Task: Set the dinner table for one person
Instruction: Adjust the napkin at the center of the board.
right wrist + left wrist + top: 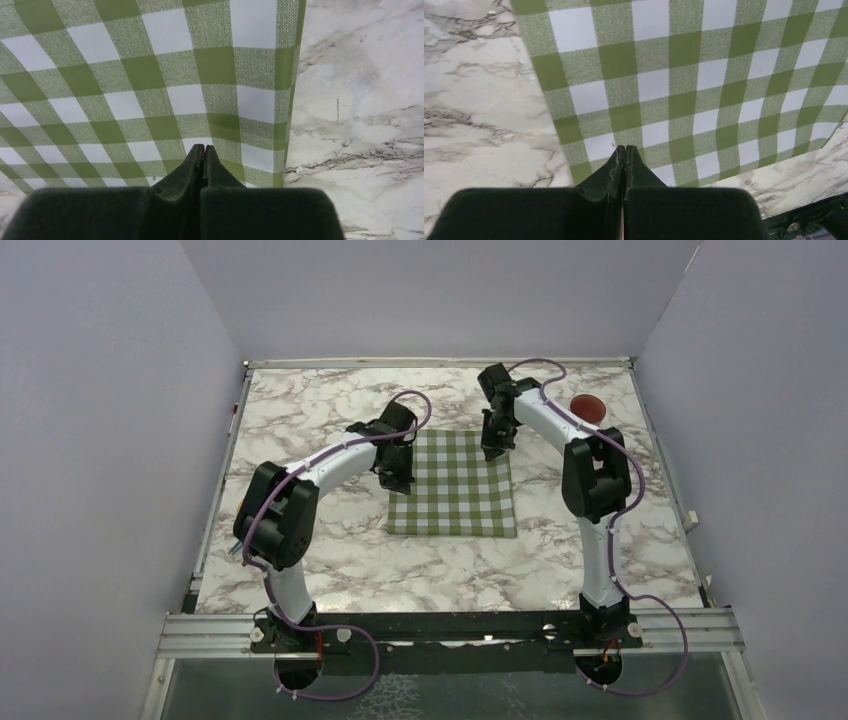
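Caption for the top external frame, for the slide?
Left gripper and right gripper closed above the checked cloth on the marble dinner table.

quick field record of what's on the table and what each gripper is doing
surface: white marble-pattern tabletop with metal frame
centre: green-and-white checked cloth, spread out
far right: dark red round object, apart from the cloth
left gripper: shut and empty above the cloth near its left edge
right gripper: shut and empty above the cloth near its far right corner

Bright, even light — soft shadows, sharp.
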You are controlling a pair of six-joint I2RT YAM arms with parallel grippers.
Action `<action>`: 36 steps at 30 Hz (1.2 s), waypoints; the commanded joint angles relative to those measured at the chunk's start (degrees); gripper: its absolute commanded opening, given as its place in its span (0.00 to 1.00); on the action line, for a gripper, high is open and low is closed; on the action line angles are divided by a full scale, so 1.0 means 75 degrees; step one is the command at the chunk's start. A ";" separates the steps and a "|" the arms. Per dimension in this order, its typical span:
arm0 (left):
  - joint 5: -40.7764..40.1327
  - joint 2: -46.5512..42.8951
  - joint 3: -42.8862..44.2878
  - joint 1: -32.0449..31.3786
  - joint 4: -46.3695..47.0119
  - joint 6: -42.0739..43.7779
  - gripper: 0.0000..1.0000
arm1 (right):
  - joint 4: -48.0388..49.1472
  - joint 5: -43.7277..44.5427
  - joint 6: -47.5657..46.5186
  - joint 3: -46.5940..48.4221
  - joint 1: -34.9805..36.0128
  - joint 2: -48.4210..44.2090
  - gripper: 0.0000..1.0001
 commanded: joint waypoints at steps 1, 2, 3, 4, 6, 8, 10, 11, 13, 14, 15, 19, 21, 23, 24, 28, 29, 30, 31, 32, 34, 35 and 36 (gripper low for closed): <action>0.0460 0.0447 0.0333 -0.0167 0.0318 -0.0200 0.00 | -0.0057 -0.0142 -0.0109 0.0481 0.0012 0.0197 0.01; 0.0564 0.0534 0.0350 -0.0187 0.0313 -0.0234 0.00 | -0.0137 -0.0055 -0.0103 0.0535 0.0007 0.0250 0.01; 0.0640 0.0613 0.0340 -0.0203 0.0306 -0.0273 0.00 | -0.0233 0.0034 -0.0076 0.0597 0.0010 0.0311 0.01; 0.0703 0.0672 0.0318 -0.0215 0.0298 -0.0318 0.00 | -0.0305 0.0122 -0.0055 0.0647 0.0004 0.0362 0.01; 0.0805 0.0722 0.0221 -0.0267 0.0285 -0.0382 0.00 | -0.0407 0.0302 -0.0036 0.0694 0.0008 0.0440 0.01; 0.0956 0.0724 0.0124 -0.0325 0.0274 -0.0391 0.00 | -0.0438 0.0464 -0.0008 0.0691 0.0003 0.0500 0.01; 0.1072 0.0704 0.0037 -0.0383 0.0246 -0.0411 0.00 | -0.0502 0.0590 0.0025 0.0717 0.0003 0.0589 0.00; 0.1111 0.0682 -0.0018 -0.0413 0.0233 -0.0414 0.00 | -0.0516 0.0608 0.0041 0.0730 0.0003 0.0626 0.01; 0.1114 0.0629 -0.0104 -0.0494 0.0170 -0.0403 0.00 | -0.0522 0.0644 0.0062 0.0749 0.0007 0.0687 0.01; 0.1111 0.0604 -0.0152 -0.0513 0.0127 -0.0403 0.00 | -0.0520 0.0667 0.0069 0.0750 0.0006 0.0711 0.01; 0.1111 0.0586 -0.0178 -0.0539 0.0079 -0.0403 0.00 | -0.0535 0.0714 0.0099 0.0759 0.0012 0.0752 0.01; 0.1181 0.0490 -0.0296 -0.0632 -0.0057 -0.0400 0.00 | -0.0543 0.0892 0.0122 0.0744 0.0006 0.0893 0.01; 0.1314 0.0440 -0.0300 -0.0682 -0.0130 -0.0422 0.00 | -0.0563 0.0955 0.0122 0.0758 0.0005 0.0970 0.00; 0.1544 0.0383 -0.0239 -0.0746 -0.0167 -0.0485 0.00 | -0.0583 0.1007 0.0111 0.0756 0.0009 0.1064 0.01; 0.1634 0.0355 -0.0174 -0.0781 -0.0174 -0.0510 0.00 | -0.0583 0.1023 0.0119 0.0742 0.0003 0.1095 0.01; 0.1977 0.0316 0.0228 -0.0880 -0.0180 -0.0617 0.00 | -0.0558 0.1061 0.0151 0.0639 0.0009 0.1184 0.01; 0.2106 0.0366 0.0338 -0.0886 -0.0174 -0.0640 0.00 | -0.0555 0.1061 0.0162 0.0612 0.0005 0.1188 0.01; 0.2242 0.0433 0.0435 -0.0897 -0.0176 -0.0659 0.00 | -0.0549 0.1064 0.0168 0.0569 0.0009 0.1175 0.00; 0.2376 0.0502 0.0525 -0.0917 -0.0161 -0.0679 0.00 | -0.0541 0.1082 0.0169 0.0533 0.0017 0.1172 0.00; 0.2517 0.0569 0.0604 -0.0931 -0.0126 -0.0708 0.00 | -0.0522 0.1091 0.0179 0.0512 0.0013 0.1175 0.01; 0.2860 0.0702 0.0731 -0.0956 -0.0053 -0.0757 0.00 | -0.0521 0.1107 0.0172 0.0470 0.0009 0.1166 0.00; 0.3013 0.0757 0.0773 -0.0966 -0.0016 -0.0796 0.00 | -0.0517 0.1122 0.0169 0.0450 0.0003 0.1156 0.00; 0.3134 0.0816 0.0778 -0.0978 0.0054 -0.0844 0.00 | -0.0511 0.1120 0.0169 0.0434 0.0004 0.1148 0.01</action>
